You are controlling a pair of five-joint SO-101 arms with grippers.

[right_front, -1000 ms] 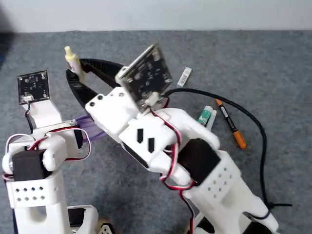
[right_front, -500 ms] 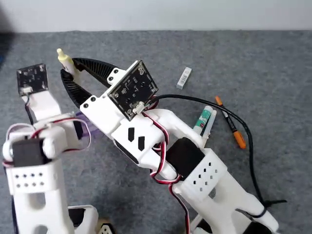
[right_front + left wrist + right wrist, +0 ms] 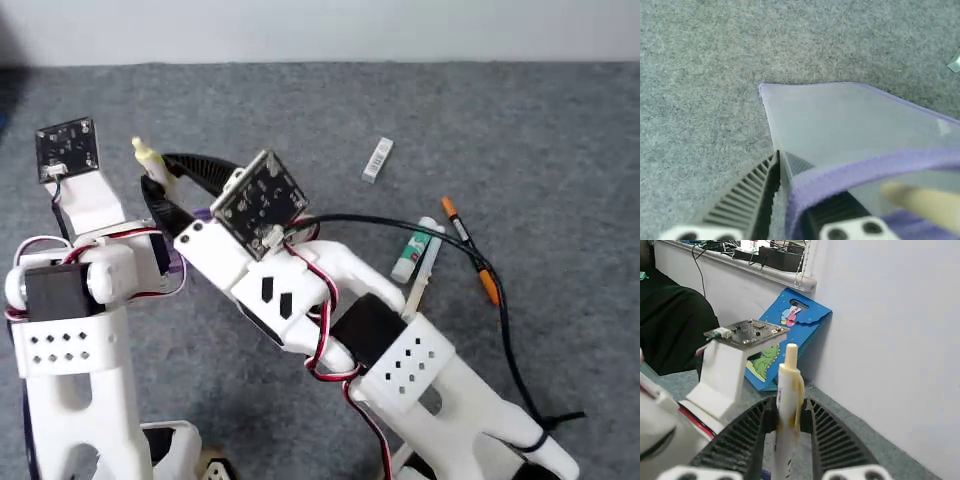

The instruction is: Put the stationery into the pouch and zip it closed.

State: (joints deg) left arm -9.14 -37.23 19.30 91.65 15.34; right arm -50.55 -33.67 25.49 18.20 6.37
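My right gripper (image 3: 153, 173) is shut on a cream pen (image 3: 148, 156), which stands upright between its black fingers (image 3: 752, 432). The pen (image 3: 786, 405) is held just above the purple-edged translucent pouch (image 3: 176, 263). My left gripper (image 3: 784, 162) is shut on the pouch's purple rim (image 3: 860, 167), holding the mouth up. The pen's cream end (image 3: 920, 202) shows through the pouch (image 3: 855, 125) at its opening. More stationery lies on the grey mat to the right: a green-and-white marker (image 3: 413, 250) and an orange pen (image 3: 470, 250).
A small white striped piece (image 3: 376, 160) lies farther back on the mat (image 3: 520, 130). The right arm's black cable (image 3: 500, 300) loops over the orange pen. The left arm's camera board (image 3: 747, 331) stands close beside the right gripper. A blue bag (image 3: 790, 335) leans on the wall.
The right gripper has brought the cream pen a little lower over the pouch. The left arm has shifted only slightly.
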